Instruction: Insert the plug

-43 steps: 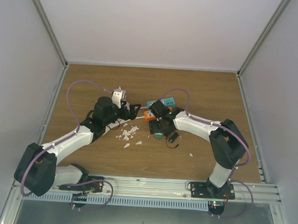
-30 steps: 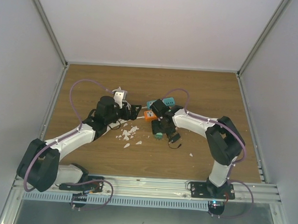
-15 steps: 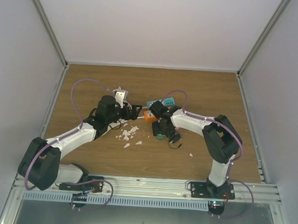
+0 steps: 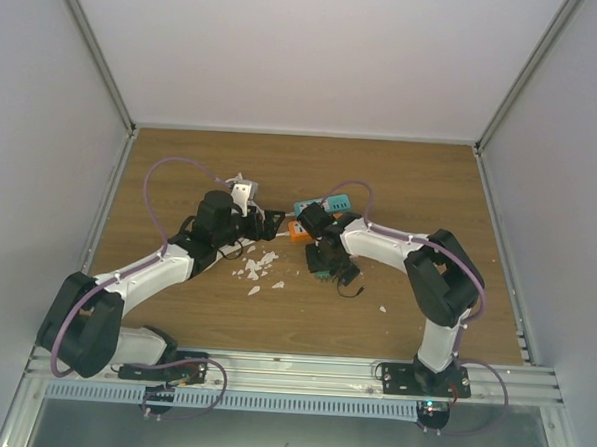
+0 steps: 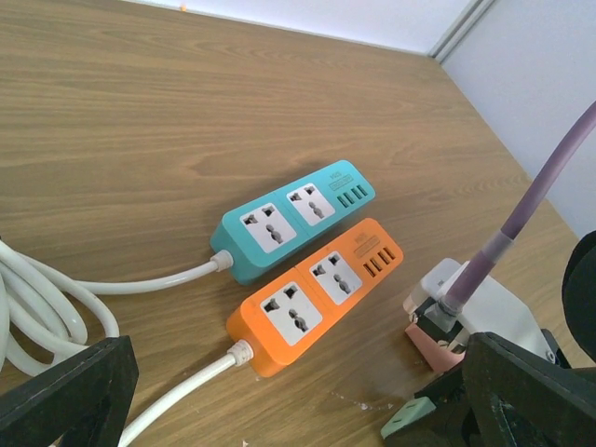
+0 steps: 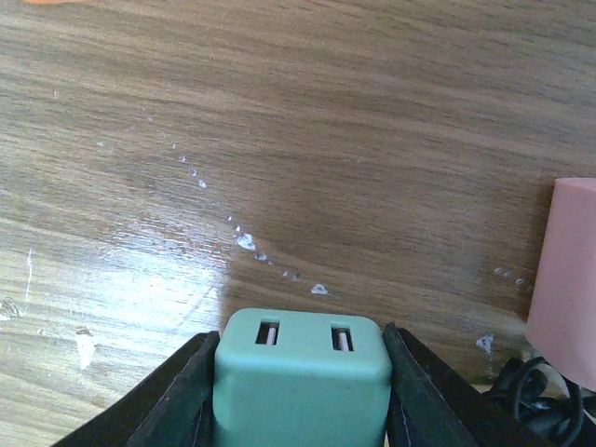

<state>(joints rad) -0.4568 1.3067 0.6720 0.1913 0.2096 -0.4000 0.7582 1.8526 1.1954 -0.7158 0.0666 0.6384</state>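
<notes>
A mint-green plug [image 6: 300,386], a square block with two slots on its face, sits low over the wooden table [image 6: 307,140]. My right gripper [image 6: 300,396] is shut on it, one black finger [image 6: 182,400] pressed against each side. From above, that gripper [image 4: 323,263] and the plug [image 4: 320,274] lie just in front of the orange power strip [image 4: 300,231] and the teal power strip [image 4: 325,203]. In the left wrist view both strips, orange [image 5: 317,293] and teal [image 5: 293,216], show empty sockets. My left gripper [image 5: 289,410] stands wide open to their left, holding nothing.
White cables [image 5: 56,307] run from both strips toward the left. A pink adapter [image 6: 566,279] and a black cord [image 6: 535,400] lie right beside the plug. White crumbs [image 4: 256,266] are scattered on the table between the arms. Walls enclose the table on three sides.
The right jaws have closed in onto the green plug. The left arm has crept slightly toward the power strips, still open.
</notes>
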